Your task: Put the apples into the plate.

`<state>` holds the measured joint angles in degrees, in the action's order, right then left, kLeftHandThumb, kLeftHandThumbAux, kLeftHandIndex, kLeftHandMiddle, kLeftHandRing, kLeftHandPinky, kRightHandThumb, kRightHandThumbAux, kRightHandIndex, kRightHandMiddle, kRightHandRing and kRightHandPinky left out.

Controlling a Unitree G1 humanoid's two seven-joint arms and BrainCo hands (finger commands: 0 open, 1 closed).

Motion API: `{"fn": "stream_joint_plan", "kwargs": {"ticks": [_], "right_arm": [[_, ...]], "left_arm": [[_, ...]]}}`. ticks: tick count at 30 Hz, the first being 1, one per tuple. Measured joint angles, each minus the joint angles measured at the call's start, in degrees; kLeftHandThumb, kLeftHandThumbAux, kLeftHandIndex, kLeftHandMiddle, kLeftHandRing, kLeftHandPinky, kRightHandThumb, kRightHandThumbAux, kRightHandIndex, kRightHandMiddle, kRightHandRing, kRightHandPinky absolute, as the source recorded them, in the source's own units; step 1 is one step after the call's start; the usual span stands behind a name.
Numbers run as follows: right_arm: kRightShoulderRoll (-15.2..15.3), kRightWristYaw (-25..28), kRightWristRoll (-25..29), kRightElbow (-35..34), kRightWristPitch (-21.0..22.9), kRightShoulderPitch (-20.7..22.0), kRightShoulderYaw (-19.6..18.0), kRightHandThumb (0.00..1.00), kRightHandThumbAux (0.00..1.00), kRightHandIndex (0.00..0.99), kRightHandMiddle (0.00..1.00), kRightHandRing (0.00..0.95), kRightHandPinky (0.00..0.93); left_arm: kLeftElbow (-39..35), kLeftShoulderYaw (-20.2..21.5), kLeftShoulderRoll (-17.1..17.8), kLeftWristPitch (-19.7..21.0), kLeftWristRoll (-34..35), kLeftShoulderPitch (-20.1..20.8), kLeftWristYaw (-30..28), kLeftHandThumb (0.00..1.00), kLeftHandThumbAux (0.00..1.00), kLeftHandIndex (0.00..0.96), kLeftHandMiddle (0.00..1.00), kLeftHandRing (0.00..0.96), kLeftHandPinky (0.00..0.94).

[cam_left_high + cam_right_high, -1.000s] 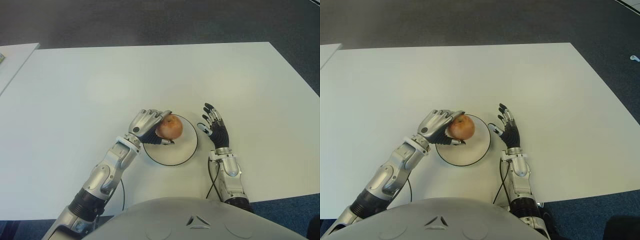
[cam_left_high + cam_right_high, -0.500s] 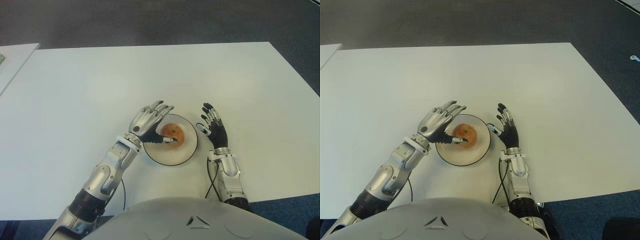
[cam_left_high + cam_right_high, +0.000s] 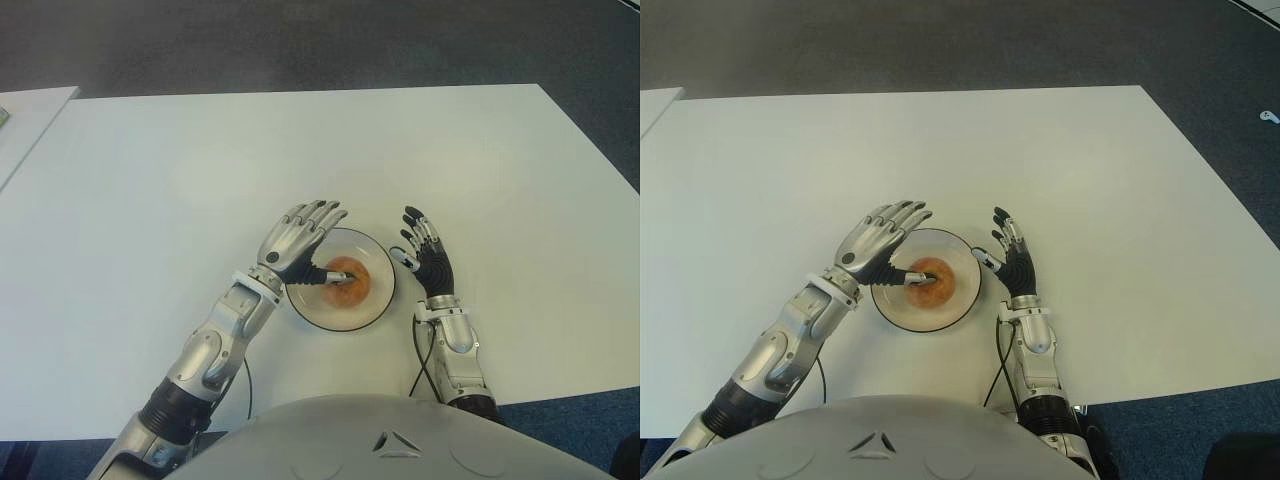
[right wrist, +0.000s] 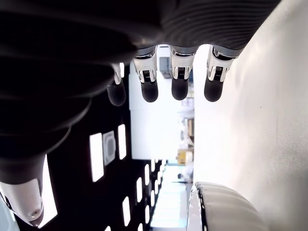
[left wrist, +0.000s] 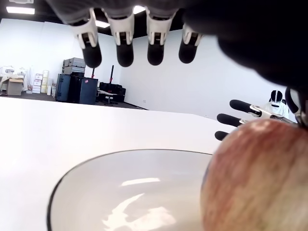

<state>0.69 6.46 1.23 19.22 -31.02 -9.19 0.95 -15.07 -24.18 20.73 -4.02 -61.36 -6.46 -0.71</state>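
A red-orange apple (image 3: 347,279) lies inside the white plate (image 3: 368,307) near the table's front edge. My left hand (image 3: 298,240) hovers over the plate's left rim with its fingers (image 5: 124,50) spread above the apple (image 5: 255,178); the thumb reaches toward the fruit. In the left wrist view the apple sits in the plate (image 5: 96,192), free of the fingers. My right hand (image 3: 424,255) shows just right of the plate, fingers (image 4: 179,77) spread and holding nothing.
The white table (image 3: 300,150) stretches wide behind the plate. A second white table's corner (image 3: 25,115) shows at the far left. Dark carpet (image 3: 320,40) lies beyond the far edge.
My left hand let go of the apple, which dropped into the plate and settled at its middle. The left fingers spread out. The right hand barely moved.
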Motion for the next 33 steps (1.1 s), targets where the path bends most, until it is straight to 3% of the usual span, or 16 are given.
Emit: {"fn": "stream_joint_plan", "kwargs": {"ticks": [11,15,20,24,26,28,33], "right_arm": [[0.0,0.0,-0.2,0.2,-0.1,0.1,0.1,0.168,0.605,0.109,0.057,0.000,0.000],[-0.1,0.0,-0.4,0.3,-0.2,0.3,0.3,0.178,0.619,0.107,0.057,0.000,0.000],[-0.1,0.0,-0.3,0.3,-0.3,0.3,0.2,0.177,0.627,0.102,0.053,0.000,0.000],[-0.1,0.0,-0.3,0.3,-0.3,0.3,0.2,0.184,0.636,0.105,0.054,0.000,0.000],[-0.1,0.0,-0.3,0.2,-0.3,0.3,0.2,0.187,0.638,0.106,0.055,0.000,0.000],[-0.1,0.1,-0.2,0.2,-0.3,0.2,0.1,0.188,0.635,0.101,0.053,0.000,0.000],[-0.1,0.1,-0.2,0.5,0.2,0.3,0.0,0.178,0.624,0.102,0.051,0.000,0.000]], "left_arm": [[-0.2,1.2,0.1,0.2,0.9,-0.7,0.0,0.200,0.311,0.000,0.000,0.000,0.000],[-0.6,7.2,-1.4,0.7,8.7,-3.4,2.2,0.174,0.310,0.000,0.000,0.000,0.074],[-2.9,14.8,-7.9,3.3,20.2,-7.8,6.6,0.154,0.351,0.048,0.039,0.036,0.107],[-5.8,17.2,-14.7,3.4,29.5,-14.9,9.5,0.109,0.381,0.090,0.062,0.055,0.123],[-6.2,18.0,-18.0,2.2,34.4,-18.8,11.0,0.097,0.385,0.102,0.066,0.059,0.131],[-5.1,18.9,-21.4,0.5,39.3,-22.4,12.2,0.086,0.397,0.187,0.086,0.073,0.149],[4.4,23.1,-26.3,-8.9,51.1,-23.8,14.1,0.082,0.414,0.247,0.107,0.088,0.171]]}}
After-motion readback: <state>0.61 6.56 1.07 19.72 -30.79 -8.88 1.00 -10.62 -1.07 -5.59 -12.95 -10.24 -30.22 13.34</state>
